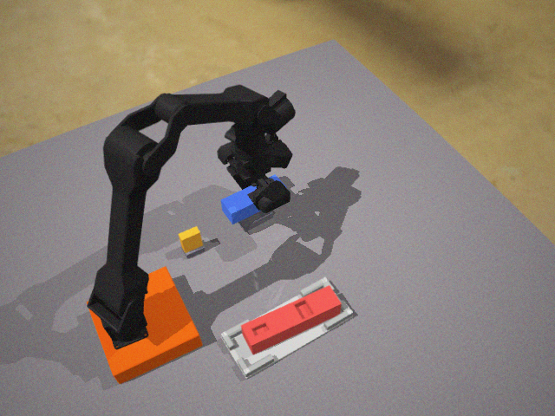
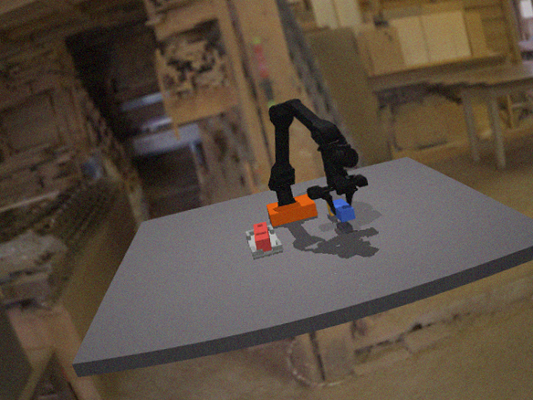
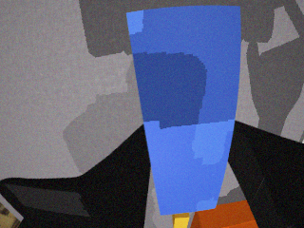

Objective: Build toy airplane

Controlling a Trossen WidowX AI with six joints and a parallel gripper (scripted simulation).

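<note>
The blue wing block point(image 1: 239, 208) point(image 2: 345, 214) point(image 3: 182, 90) is held level a little above the table, its shadow below it. My gripper point(image 1: 262, 191) point(image 2: 342, 207) point(image 3: 181, 125) is shut on it, one finger on each long side near its middle. The wing's tab is not visible. The red fuselage point(image 1: 289, 323) point(image 2: 261, 241) lies flat in the pale grey jig point(image 1: 258, 365) point(image 2: 267, 253), with two empty sockets in its top. The yellow tail fin point(image 1: 191, 240) point(image 2: 329, 208) point(image 3: 180, 221) stands upright between the wing and the arm's base; its underside is hard to make out.
The orange base block point(image 1: 173, 320) point(image 2: 292, 213) point(image 3: 228, 217) under the arm is beside the jig, with a gap between them. The grey table point(image 1: 426, 313) point(image 2: 192, 292) carries everything, and the arm's shadow crosses it between the wing and the jig.
</note>
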